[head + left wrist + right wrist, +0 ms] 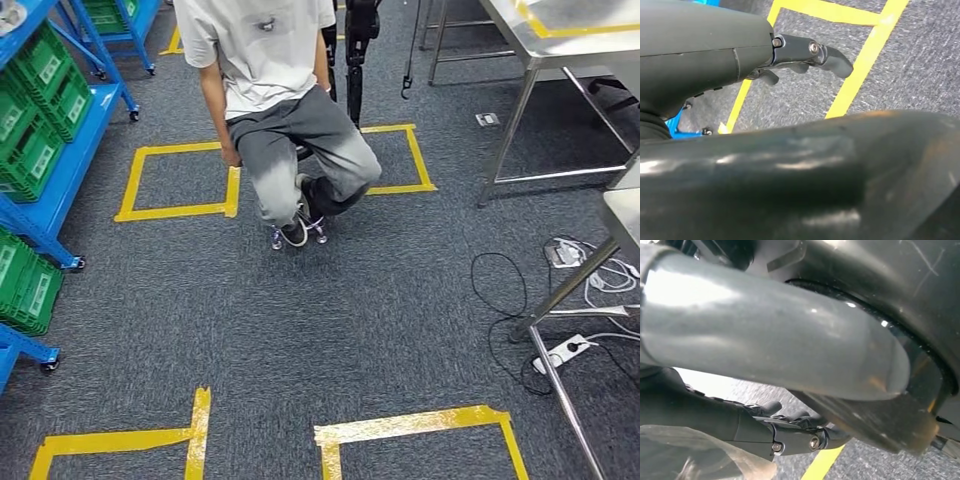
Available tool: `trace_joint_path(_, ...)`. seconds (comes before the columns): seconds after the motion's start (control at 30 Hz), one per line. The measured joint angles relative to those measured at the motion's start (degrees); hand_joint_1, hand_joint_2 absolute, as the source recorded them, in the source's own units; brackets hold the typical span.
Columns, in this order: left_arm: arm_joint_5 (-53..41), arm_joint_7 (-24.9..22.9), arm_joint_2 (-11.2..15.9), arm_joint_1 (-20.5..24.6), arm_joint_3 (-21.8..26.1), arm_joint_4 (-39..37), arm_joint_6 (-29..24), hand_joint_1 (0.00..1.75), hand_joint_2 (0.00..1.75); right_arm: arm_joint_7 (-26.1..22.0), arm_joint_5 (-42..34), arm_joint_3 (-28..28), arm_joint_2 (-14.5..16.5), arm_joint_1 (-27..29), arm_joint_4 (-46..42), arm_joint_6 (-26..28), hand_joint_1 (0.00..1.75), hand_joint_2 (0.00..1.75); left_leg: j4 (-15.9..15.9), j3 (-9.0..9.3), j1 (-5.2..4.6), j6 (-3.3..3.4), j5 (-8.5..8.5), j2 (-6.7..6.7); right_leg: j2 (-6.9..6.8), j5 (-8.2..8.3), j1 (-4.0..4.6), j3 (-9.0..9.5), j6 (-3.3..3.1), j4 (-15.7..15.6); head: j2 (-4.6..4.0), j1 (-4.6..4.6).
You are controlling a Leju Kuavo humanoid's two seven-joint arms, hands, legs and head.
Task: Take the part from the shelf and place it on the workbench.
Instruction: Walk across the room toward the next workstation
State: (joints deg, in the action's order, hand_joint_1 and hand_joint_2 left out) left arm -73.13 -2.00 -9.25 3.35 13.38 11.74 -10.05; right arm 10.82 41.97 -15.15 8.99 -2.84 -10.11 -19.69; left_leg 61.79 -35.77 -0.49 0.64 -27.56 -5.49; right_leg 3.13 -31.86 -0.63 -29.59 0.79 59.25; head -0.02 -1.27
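Blue shelf (64, 170), seated person (279, 100), steel workbench (558, 30).
Green bins (34, 150) fill the shelf left of the person; the workbench stands to the person's right, on grey carpet (377, 320). The left hand (806, 52) hangs over the carpet, fingers loosely stretched, holding nothing. A clear crinkled sheet (696, 455) lies against the right hand (791, 432); whether it wraps the part, or is gripped, cannot be told.

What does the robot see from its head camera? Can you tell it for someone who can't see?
A person in a white shirt and grey trousers sits on a low wheeled stool on grey carpet marked with yellow tape squares. Blue shelves holding green bins stand on the left. Metal tables stand on the right, with cables lying beneath them.
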Motion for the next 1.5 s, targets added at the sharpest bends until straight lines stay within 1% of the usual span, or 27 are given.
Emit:
trace_joint_path(0.07,-0.16,0.23,-0.09,0.18,-0.2,0.0,-0.49,0.0,0.0,0.48,0.0,0.0,0.01,0.16,-0.01,0.0,0.0,0.0,5.9,-2.72,-0.12,-0.42,-3.02,3.34,-1.85,-0.14,0.2,0.24,-0.4,-0.09,0.0,-0.32)
trace_joint_path(0.13,-0.25,0.27,-0.15,0.33,-0.56,0.0,-0.69,0.0,0.0,0.75,-0.04,0.0,0.0,0.29,-0.01,0.0,0.0,0.0,13.08,-6.12,-0.02,-0.56,-5.77,4.6,-3.9,-0.43,0.54,0.37,-0.84,-0.09,0.0,-0.35)
trace_joint_path(0.17,-0.24,0.27,-0.17,0.29,-0.74,0.0,-0.74,0.0,0.0,0.84,-0.07,0.0,-0.01,0.29,-0.01,0.0,0.0,0.0,14.65,-6.82,0.0,-0.45,-5.87,4.76,-4.8,-0.58,0.7,0.48,-1.01,-0.09,0.0,-0.36)
trace_joint_path(0.23,-0.23,0.27,-0.16,0.14,-0.95,0.0,-0.75,0.0,0.0,0.91,-0.16,0.0,-0.01,0.26,-0.01,-0.01,0.0,0.0,11.22,-5.05,-0.22,0.24,-3.01,5.25,-6.37,-0.94,0.95,0.92,-1.21,-0.11,0.0,-0.36)
trace_joint_path(0.3,-0.22,0.27,-0.13,0.16,-1.0,0.0,-0.75,0.0,0.0,0.98,-0.18,0.0,0.07,0.39,-0.01,-0.01,0.0,0.0,3.8,-1.29,-1.11,1.38,0.16,7.78,-7.78,-1.46,1.19,1.38,-1.18,-0.21,0.0,-0.35)
trace_joint_path(0.37,-0.21,0.27,-0.11,0.36,-1.03,0.0,-0.75,0.0,0.0,1.03,-0.17,0.0,0.14,0.62,-0.01,-0.01,0.0,0.0,-0.56,0.87,-1.89,2.08,0.55,9.87,-9.14,-1.88,1.46,1.43,-1.02,-0.44,0.0,-0.35)
trace_joint_path(0.43,-0.16,0.27,-0.07,0.33,-1.03,0.0,-0.75,0.0,0.0,1.09,-0.16,-0.01,0.14,0.65,-0.03,-0.01,0.0,0.0,-1.71,1.31,-1.94,2.24,0.2,9.13,-10.44,-2.08,1.67,1.85,-0.78,-0.89,0.01,-0.34)
trace_joint_path(0.47,-0.13,0.25,-0.07,0.17,-1.03,0.0,-0.75,0.0,0.0,1.13,-0.15,-0.01,0.14,0.63,-0.06,-0.01,0.0,0.0,-2.2,1.54,-1.75,2.32,0.39,8.43,-9.98,-2.37,1.7,2.11,-0.61,-0.83,0.01,-0.25)
trace_joint_path(0.53,-0.03,0.18,-0.1,0.06,-1.03,0.0,-0.75,0.0,0.0,1.08,-0.14,-0.02,0.14,0.54,-0.12,-0.02,0.0,0.0,-3.15,2.14,-1.17,2.56,0.78,7.17,-6.95,-4.19,1.65,1.16,-0.19,2.0,0.02,-0.09)
trace_joint_path(0.57,0.0,0.15,-0.15,0.12,-1.03,0.0,-0.75,0.0,0.0,1.01,-0.14,-0.02,0.14,0.45,-0.14,-0.02,0.0,0.0,-3.36,2.33,-0.96,2.65,0.87,6.57,-5.01,-5.63,1.58,-0.44,0.0,5.07,0.02,-0.01)
trace_joint_path(0.63,0.04,0.14,-0.25,0.37,-1.03,0.0,-0.75,0.0,0.0,0.89,-0.09,-0.02,0.14,0.07,-0.14,-0.07,0.0,0.0,-3.38,2.5,-0.77,2.75,0.77,5.2,-3.5,-8.16,1.56,-4.42,0.44,12.35,0.02,0.08)
trace_joint_path(0.67,0.11,0.13,-0.28,0.42,-1.03,0.0,-0.75,0.0,0.0,0.87,-0.01,-0.02,0.14,-0.1,-0.15,-0.09,0.0,0.0,-3.36,2.67,-0.74,2.72,0.67,4.42,-3.35,-8.07,1.56,-5.65,0.68,14.28,0.02,0.08)
trace_joint_path(0.73,0.53,0.13,-0.31,0.39,-1.01,0.0,-0.76,0.0,0.0,1.01,0.25,-0.02,0.14,-0.26,-0.16,-0.14,0.0,0.0,-3.27,3.07,-0.62,2.47,0.43,2.71,-3.17,-4.58,1.36,-5.31,1.17,12.07,0.02,0.09)
trace_joint_path(0.8,1.71,0.22,-0.27,0.39,-0.88,0.0,-0.87,0.0,0.0,1.14,0.6,-0.02,0.19,-0.26,-0.14,-0.16,0.0,0.0,-2.82,3.09,-0.54,1.94,0.13,1.07,-1.15,-0.3,0.68,-3.04,1.79,5.3,0.01,0.19)
trace_joint_path(0.83,2.41,0.29,-0.23,0.44,-0.7,0.0,-0.96,0.0,0.0,1.15,0.75,-0.01,0.23,-0.26,-0.12,-0.17,0.0,0.0,-2.41,2.73,-0.58,1.65,0.07,0.31,0.19,0.56,0.34,-2.06,1.73,2.69,0.01,0.26)
trace_joint_path(0.9,3.29,0.4,-0.1,0.37,-0.14,0.0,-1.11,0.0,0.0,1.09,1.01,0.0,0.31,-0.32,-0.08,-0.23,0.0,0.0,-1.84,1.77,-0.65,1.13,0.31,-0.93,1.75,0.41,0.1,-1.35,1.12,0.8,0.02,0.28)
trace_joint_path(0.97,3.49,0.43,-0.02,-0.02,0.38,0.0,-1.15,0.0,0.0,1.09,1.11,0.0,0.31,-0.39,-0.11,-0.3,0.0,0.0,-1.61,1.28,-0.55,0.77,0.42,-1.5,0.53,0.44,0.16,-1.11,0.38,0.51,0.01,0.15)
trace_joint_path(1.03,3.38,0.43,0.01,-0.28,0.6,0.0,-1.11,0.0,0.0,1.13,1.14,0.0,0.32,-0.36,-0.15,-0.38,0.0,0.0,0.78,0.21,-0.58,0.2,-1.0,0.56,-1.01,0.37,0.18,-0.67,-0.14,0.31,0.0,-0.19)
trace_joint_path(1.1,3.17,0.43,-0.04,-0.19,0.61,0.0,-1.1,0.0,0.0,1.14,1.17,0.0,0.27,-0.17,-0.16,-0.45,0.0,0.0,7.4,-2.96,-0.47,-0.35,-4.05,3.59,-2.87,0.07,0.42,-0.34,-0.74,0.22,0.0,-0.56)
trace_joint_path(1.13,3.05,0.43,-0.04,-0.14,0.61,0.0,-1.1,0.0,0.0,1.13,1.2,0.0,0.23,-0.08,-0.15,-0.49,0.0,0.0,11.13,-4.85,-0.36,-0.46,-5.41,4.32,-3.84,-0.1,0.6,-0.25,-1.0,0.22,0.0,-0.57)
trace_joint_path(1.2,2.77,0.43,-0.04,-0.28,0.61,0.0,-1.09,0.0,0.0,1.1,1.27,0.0,0.17,0.0,-0.14,-0.61,0.0,0.0,14.23,-6.56,-0.27,-0.18,-5.47,4.8,-5.53,-0.46,0.96,0.01,-1.32,0.22,0.0,-0.58)
trace_joint_path(1.27,2.55,0.42,-0.02,-0.49,0.61,0.0,-1.07,0.0,0.0,1.08,1.6,0.02,0.15,0.07,-0.15,-0.81,0.0,0.0,9.23,-4.18,-0.72,0.79,-1.72,5.56,-6.99,-0.92,1.27,0.64,-1.44,0.17,0.0,-0.58)
trace_joint_path(1.3,2.43,0.39,0.02,-0.47,0.61,0.0,-1.03,0.0,0.0,1.04,1.87,0.07,0.15,0.14,-0.15,-0.91,0.0,0.0,5.63,-2.29,-1.23,1.47,-0.14,6.92,-7.66,-1.18,1.38,0.93,-1.43,0.06,0.0,-0.54)
trace_joint_path(1.33,2.32,0.36,0.05,-0.36,0.61,0.0,-0.98,0.0,0.0,0.98,2.14,0.15,0.15,0.25,-0.16,-0.99,0.0,0.0,2.33,-0.54,-1.74,2.1,0.76,8.28,-8.32,-1.47,1.52,1.16,-1.38,-0.06,0.0,-0.59)
trace_joint_path(1.4,2.18,0.3,0.1,-0.11,0.61,0.0,-0.86,0.0,0.0,0.88,2.42,0.4,0.12,0.41,-0.16,-1.1,0.0,0.0,-0.85,1.15,-2.43,2.78,0.32,9.86,-9.7,-1.88,1.72,1.32,-1.22,-0.43,0.0,-0.62)
trace_joint_path(1.47,2.21,0.22,0.13,-0.27,0.61,0.0,-0.76,0.0,0.0,0.83,2.47,0.66,0.02,0.42,-0.2,-1.16,0.0,0.0,-2.2,1.77,-2.2,2.84,0.18,8.72,-10.86,-2.19,1.88,1.95,-1.0,-0.9,0.01,-0.7)
trace_joint_path(1.5,2.22,0.18,0.14,-0.46,0.61,0.0,-0.71,0.0,0.0,0.78,2.51,0.81,-0.05,0.44,-0.24,-1.23,0.0,0.0,-2.86,2.22,-1.89,2.88,0.39,8.03,-10.24,-2.54,1.93,2.22,-0.8,-0.71,0.0,-0.66)
